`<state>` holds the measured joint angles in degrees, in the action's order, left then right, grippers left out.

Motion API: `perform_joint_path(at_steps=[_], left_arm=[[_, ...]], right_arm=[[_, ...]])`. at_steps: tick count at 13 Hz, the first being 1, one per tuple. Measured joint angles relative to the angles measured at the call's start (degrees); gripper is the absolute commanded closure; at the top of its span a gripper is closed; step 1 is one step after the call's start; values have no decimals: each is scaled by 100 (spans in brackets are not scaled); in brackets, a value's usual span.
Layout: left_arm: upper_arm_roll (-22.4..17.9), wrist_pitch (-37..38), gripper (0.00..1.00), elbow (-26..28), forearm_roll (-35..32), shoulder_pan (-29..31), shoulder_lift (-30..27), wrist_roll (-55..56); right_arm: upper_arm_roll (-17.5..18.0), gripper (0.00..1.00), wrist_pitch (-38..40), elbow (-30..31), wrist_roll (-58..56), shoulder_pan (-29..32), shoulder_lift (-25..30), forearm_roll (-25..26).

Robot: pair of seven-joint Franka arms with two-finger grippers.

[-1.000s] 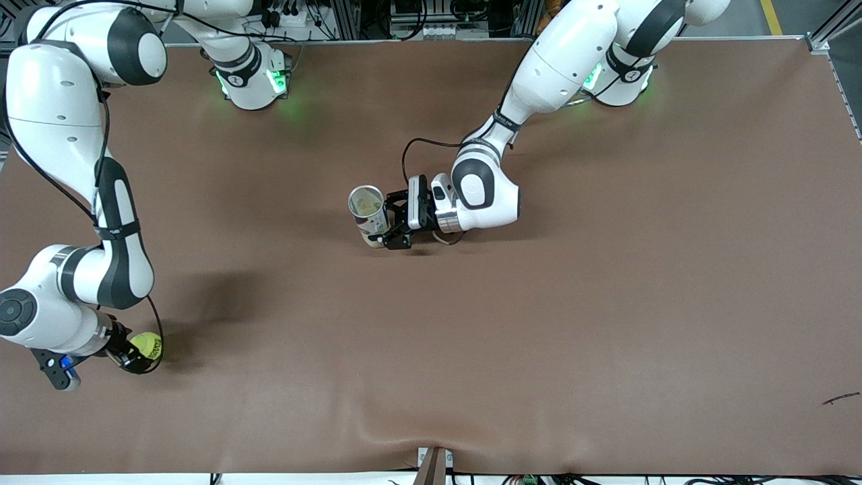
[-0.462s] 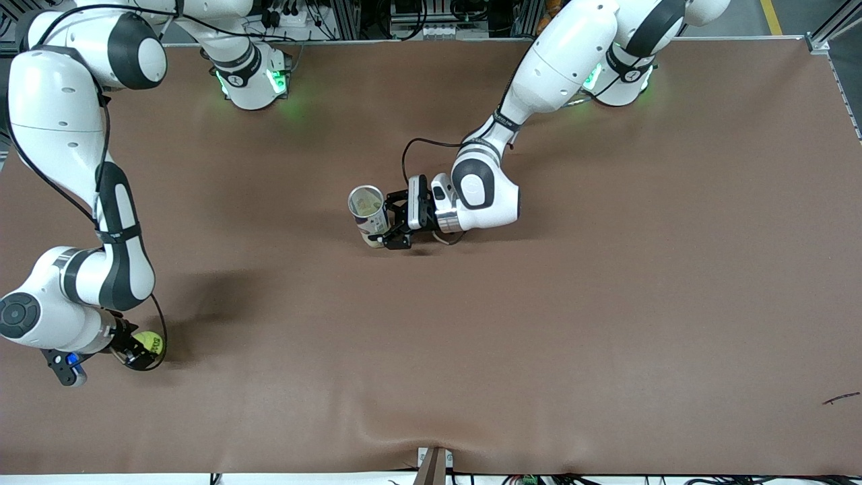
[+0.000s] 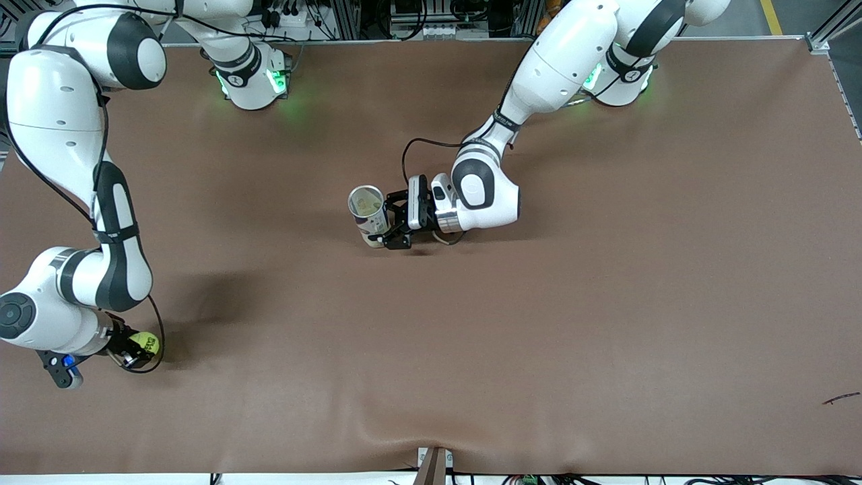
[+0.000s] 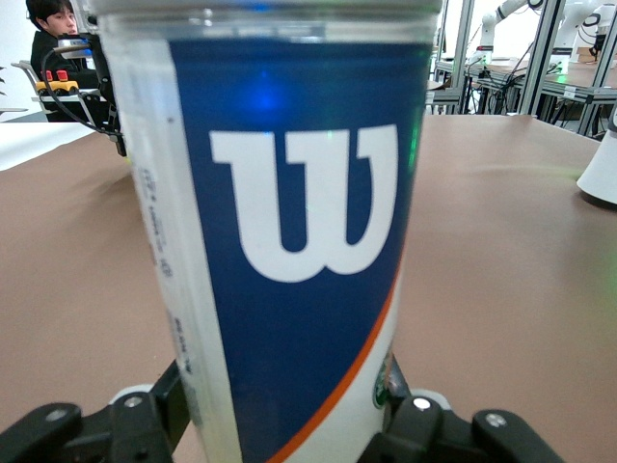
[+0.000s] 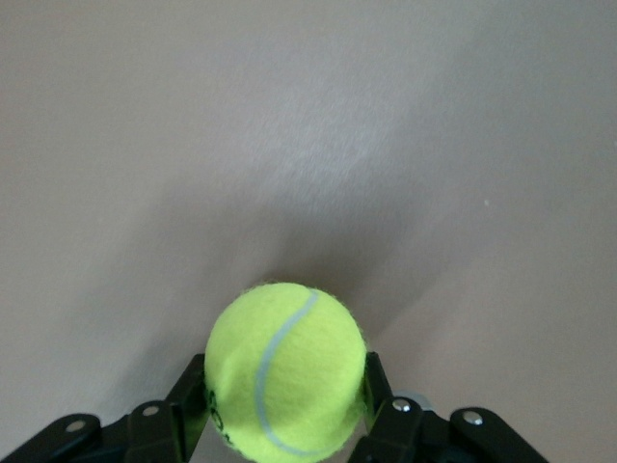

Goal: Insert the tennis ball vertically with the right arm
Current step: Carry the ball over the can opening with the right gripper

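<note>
My right gripper (image 3: 133, 350) is clamped on the tennis ball (image 3: 145, 343), low over the table (image 3: 606, 303) at the right arm's end, the fingers (image 5: 378, 386) pressing both flanks. Step in hand: grasp complete, transfer pending. My left gripper (image 3: 389, 225) holds the Wilson ball can (image 3: 368, 212) upright mid-table, mouth open upward, well apart from the ball. Next move, as I judge it: lift, carry the ball over the can mouth, align on its axis, then lower straight down before releasing.
</note>
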<state>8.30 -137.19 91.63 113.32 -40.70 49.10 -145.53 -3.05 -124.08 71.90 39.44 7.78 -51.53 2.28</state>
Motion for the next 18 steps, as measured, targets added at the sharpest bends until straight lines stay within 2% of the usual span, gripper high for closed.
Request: perform_joint_path(at_steps=[2,4,6,8,11,13,15,18], left_arm=[[0,0,24,0,0,0,0,0],[0,0,24,0,1,0,1,0],[1,2,24,-3,3,1,4,0],[1,2,24,-5,5,1,6,0],[1,2,24,-6,7,1,6,0],[1,3,24,-6,7,1,7,0],[1,3,24,-6,8,1,7,0],[1,3,24,-6,8,1,7,0]], right_arm=[[244,44,782,-188,-1,-29,142,0],[711,44,1650,-328,113,-62,501,-7],[1284,44,2547,-365,395,-90,1038,-22],[2039,45,3257,-340,831,-136,1505,-63],[3179,45,3474,3,2190,-246,1820,-99],[3748,45,3372,416,2968,-337,1907,-98],[4010,45,3224,746,3617,-539,1947,-98],[4053,45,3153,930,4221,-968,1951,-96]])
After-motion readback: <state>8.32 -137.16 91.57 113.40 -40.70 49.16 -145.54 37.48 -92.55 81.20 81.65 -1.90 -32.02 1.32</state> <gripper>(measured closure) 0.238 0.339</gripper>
